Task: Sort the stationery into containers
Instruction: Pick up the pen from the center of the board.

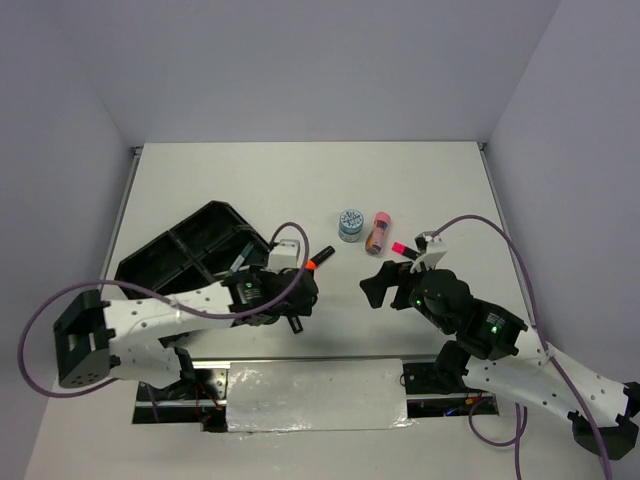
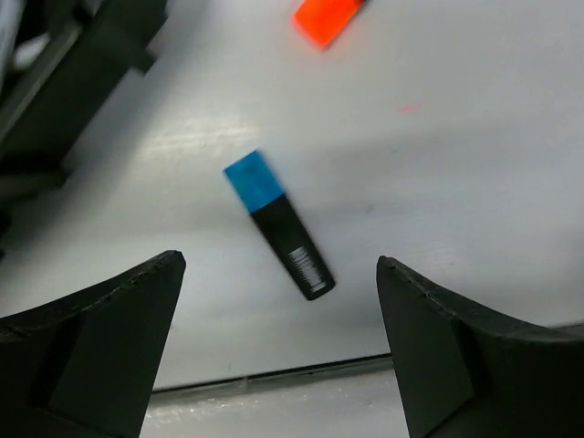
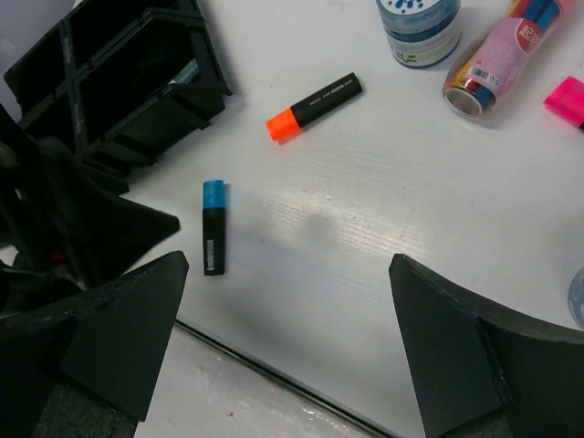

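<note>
A black highlighter with a blue cap (image 2: 278, 224) lies flat on the white table, just ahead of my open left gripper (image 2: 278, 265) and touching neither finger. It also shows in the right wrist view as the blue-capped highlighter (image 3: 213, 226). An orange-capped highlighter (image 3: 313, 106) lies beyond it. The black organiser tray (image 1: 190, 250) stands at the left with a pen in it. A blue-white jar, a pink-orange tube (image 1: 378, 232) and a pink-capped highlighter (image 1: 403, 250) lie mid-table. My right gripper (image 3: 287, 260) hovers open and empty over bare table.
The table's front edge and a foil-covered strip (image 1: 315, 395) run just below both grippers. Another round object peeks in at the right edge of the right wrist view. Grey walls enclose the table on three sides.
</note>
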